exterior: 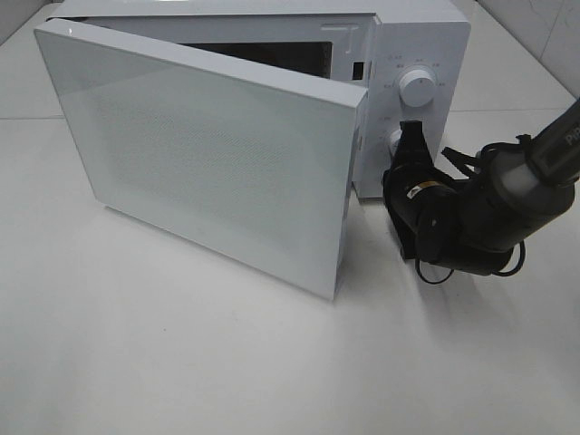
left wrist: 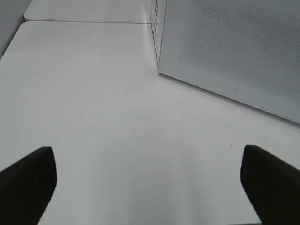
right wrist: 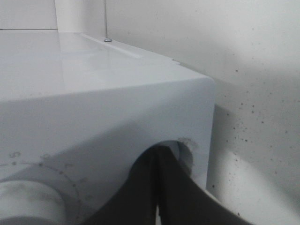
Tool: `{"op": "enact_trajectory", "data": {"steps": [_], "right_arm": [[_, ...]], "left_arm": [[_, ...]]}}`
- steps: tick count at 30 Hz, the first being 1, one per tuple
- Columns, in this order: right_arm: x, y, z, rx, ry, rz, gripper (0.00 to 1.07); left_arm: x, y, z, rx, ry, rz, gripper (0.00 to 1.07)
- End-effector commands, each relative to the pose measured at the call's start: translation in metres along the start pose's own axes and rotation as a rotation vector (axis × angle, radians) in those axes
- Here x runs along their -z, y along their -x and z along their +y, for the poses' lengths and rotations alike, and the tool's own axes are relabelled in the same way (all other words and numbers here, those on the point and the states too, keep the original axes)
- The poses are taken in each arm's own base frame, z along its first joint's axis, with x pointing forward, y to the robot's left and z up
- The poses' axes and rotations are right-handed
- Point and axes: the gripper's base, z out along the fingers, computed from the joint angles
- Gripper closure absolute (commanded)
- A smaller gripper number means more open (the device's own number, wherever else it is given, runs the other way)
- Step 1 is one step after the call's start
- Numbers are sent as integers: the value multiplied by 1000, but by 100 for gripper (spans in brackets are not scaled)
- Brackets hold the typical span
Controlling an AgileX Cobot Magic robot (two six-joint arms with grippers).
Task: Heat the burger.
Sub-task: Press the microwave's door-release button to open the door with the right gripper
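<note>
The burger is hidden from every view. A white microwave [exterior: 435, 36] stands at the back of the table, and its door [exterior: 208, 154] is swung partway open toward the front. My right gripper [exterior: 408, 130] is shut, its black fingertips [right wrist: 157, 161] pressed together against the lower knob [exterior: 395, 140] of the control panel. The upper knob [exterior: 418, 88] sits just above it. My left gripper [left wrist: 147, 187] is open over bare white tabletop, with nothing between its fingers [left wrist: 28, 180]. The left arm does not show in the high view.
The open door [left wrist: 234, 51] blocks the sight into the microwave cavity and juts over the table's middle. A white tabletop [exterior: 181, 353] stretches in front and to the left. The speckled white tabletop also lies beside the microwave.
</note>
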Motion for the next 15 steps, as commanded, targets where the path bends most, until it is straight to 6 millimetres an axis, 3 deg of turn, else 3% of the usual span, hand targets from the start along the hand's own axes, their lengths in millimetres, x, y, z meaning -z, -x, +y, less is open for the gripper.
{"op": "enact_trajectory", "data": {"steps": [1, 15], "right_arm": [[-10, 5, 55, 2, 354, -48, 107], [-5, 4, 52, 15, 327, -25, 107]], "left_arm": [[2, -2, -1, 3, -6, -16, 6], [2, -2, -1, 4, -6, -16, 6]]}}
